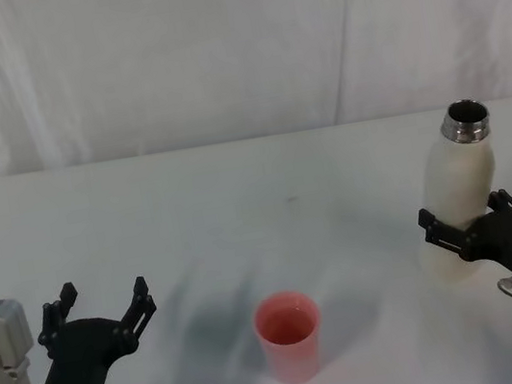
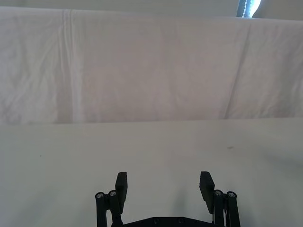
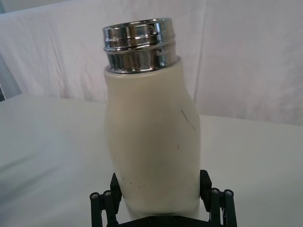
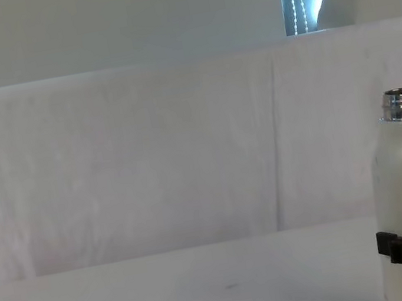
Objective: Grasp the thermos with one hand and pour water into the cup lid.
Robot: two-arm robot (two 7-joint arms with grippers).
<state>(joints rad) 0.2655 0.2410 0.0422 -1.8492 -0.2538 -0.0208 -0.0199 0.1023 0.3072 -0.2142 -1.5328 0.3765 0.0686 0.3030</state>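
Thermos [image 1: 460,191] stands uncapped at the table's [image 1: 236,185] right side, right gripper [image 1: 472,223] open round its lower body. Left gripper [image 1: 99,305] hovers spread wide at near left. Cup lid sits front centre, well apart from both.

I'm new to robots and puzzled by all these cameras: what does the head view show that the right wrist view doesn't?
Head view alone: the whole pink cup lid standing at the table's front, and the open, empty left tool at the near left.

Right wrist view alone: a close look at the thermos's shiny threaded neck and small marks on its cream body.

Both: the uncapped thermos standing between the right tool's open fingers, against the white cloth backdrop.
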